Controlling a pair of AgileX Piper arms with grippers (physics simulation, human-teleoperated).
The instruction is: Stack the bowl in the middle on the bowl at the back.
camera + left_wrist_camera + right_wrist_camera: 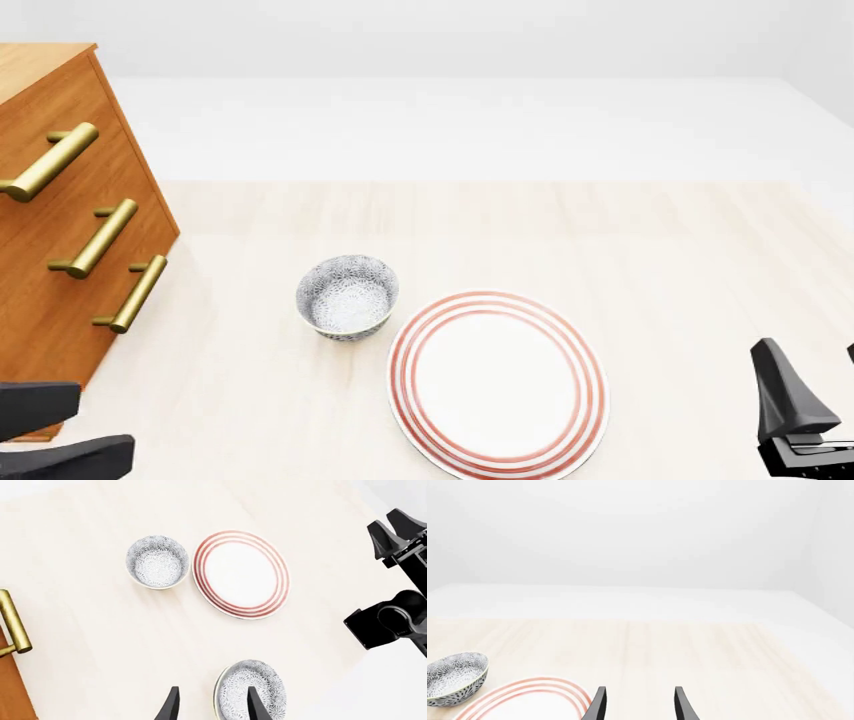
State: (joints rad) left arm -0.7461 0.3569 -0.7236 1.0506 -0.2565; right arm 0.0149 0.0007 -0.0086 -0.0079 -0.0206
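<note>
Two grey-blue speckled white bowls show in the left wrist view. The bowl at the back (158,561) (347,297) (455,678) stands upright just left of the red-ringed plate. The bowl in the middle (235,691) sits nearer the arms, below the front view's frame. My left gripper (212,707) hangs open high above the table, and one finger crosses that nearer bowl in the picture. It holds nothing. My right gripper (639,705) (807,352) is open and empty, to the right of the plate.
A large white plate with red rings (497,395) (241,574) lies just right of the back bowl. A wooden dresser with brass handles (80,240) stands along the table's left side. The right arm (393,615) shows as a dark shape in the left wrist view.
</note>
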